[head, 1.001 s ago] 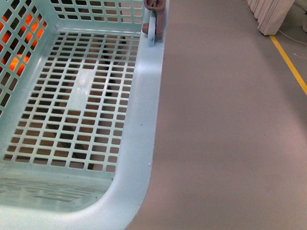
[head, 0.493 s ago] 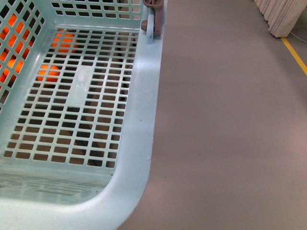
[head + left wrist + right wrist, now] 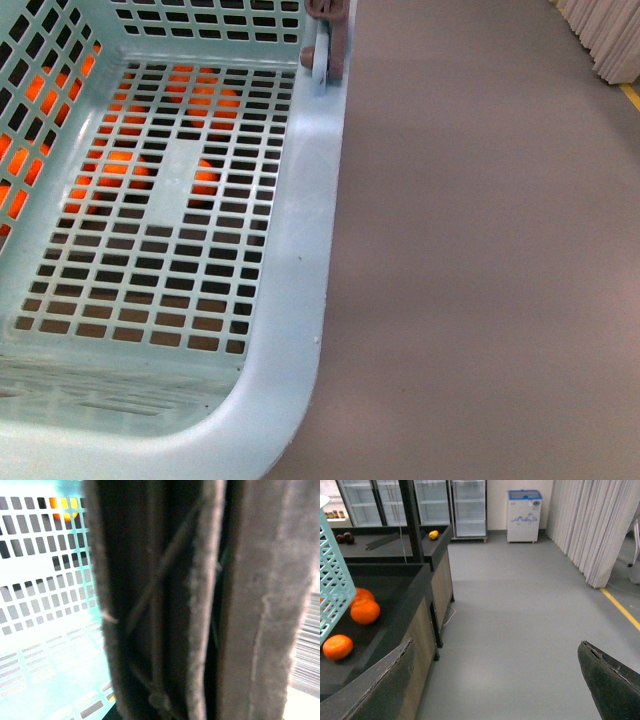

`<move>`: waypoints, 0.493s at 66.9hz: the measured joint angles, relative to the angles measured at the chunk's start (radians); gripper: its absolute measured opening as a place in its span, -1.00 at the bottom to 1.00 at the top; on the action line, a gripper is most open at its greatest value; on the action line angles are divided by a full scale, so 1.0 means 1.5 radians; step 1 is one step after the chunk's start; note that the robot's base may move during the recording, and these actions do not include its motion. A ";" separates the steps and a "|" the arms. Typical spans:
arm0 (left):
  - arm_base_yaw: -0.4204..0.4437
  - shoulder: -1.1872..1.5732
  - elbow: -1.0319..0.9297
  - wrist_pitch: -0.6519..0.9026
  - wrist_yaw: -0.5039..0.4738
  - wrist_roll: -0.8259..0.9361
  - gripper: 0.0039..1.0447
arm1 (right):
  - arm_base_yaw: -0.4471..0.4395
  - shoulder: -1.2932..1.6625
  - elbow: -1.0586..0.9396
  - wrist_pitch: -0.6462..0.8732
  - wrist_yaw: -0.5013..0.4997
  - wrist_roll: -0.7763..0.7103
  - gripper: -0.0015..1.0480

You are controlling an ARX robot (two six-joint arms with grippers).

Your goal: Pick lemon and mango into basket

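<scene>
- Front view: the orange fruits (image 3: 118, 170) showing through the slots of the basket (image 3: 310, 250) have moved. A second ago they were a glow behind the far left wall. Now they lie under the middle of the slotted bottom.
- The curtain (image 3: 610, 40) and yellow floor line (image 3: 632, 95) have slid almost out of frame on the right. I read this as the rig swinging left, carrying the basket over the fruit stand (image 3: 420, 610).
- What I can see of the basket is empty, so nothing is loaded yet.
- Right gripper (image 3: 495, 647): jaws spread wide with only grey floor (image 3: 520, 630) between them, so it is carrying nothing. From its wrist camera the basket corner (image 3: 332, 580) sits just beside the oranges (image 3: 365, 611) on the dark stand.
- Left gripper (image 3: 220, 605): the picture is filled by dark pads at very close range, with basket slats (image 3: 45, 645) alongside. I cannot tell whether it grips anything.
- Targets: a small yellow fruit (image 3: 434, 534) lies on the further shelf, well apart from the basket. It may be the lemon, but it is too small to confirm. The mango is not visible in any view.
- Judgement: this is an approach phase and the pick has not started. I need the targets in clear view before committing the right arm.
</scene>
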 joint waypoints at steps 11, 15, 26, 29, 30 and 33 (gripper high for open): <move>0.000 0.000 0.000 0.000 0.000 0.000 -0.72 | 0.000 0.000 0.000 -0.001 0.001 0.000 0.83; 0.000 0.000 0.000 -0.001 0.002 -0.001 -0.72 | 0.000 0.001 0.000 -0.001 0.001 0.000 0.83; 0.000 0.000 0.001 -0.001 0.001 0.000 -0.72 | 0.000 0.000 0.000 0.000 -0.001 0.000 0.83; 0.000 0.000 0.001 -0.001 0.001 0.000 -0.72 | 0.000 0.001 0.000 0.000 -0.001 0.000 0.83; 0.000 0.000 0.001 -0.001 0.000 0.000 -0.72 | 0.000 0.001 0.000 0.000 -0.002 0.000 0.83; 0.000 0.000 0.001 -0.001 -0.001 0.000 -0.72 | 0.000 0.000 0.000 0.000 -0.001 0.000 0.83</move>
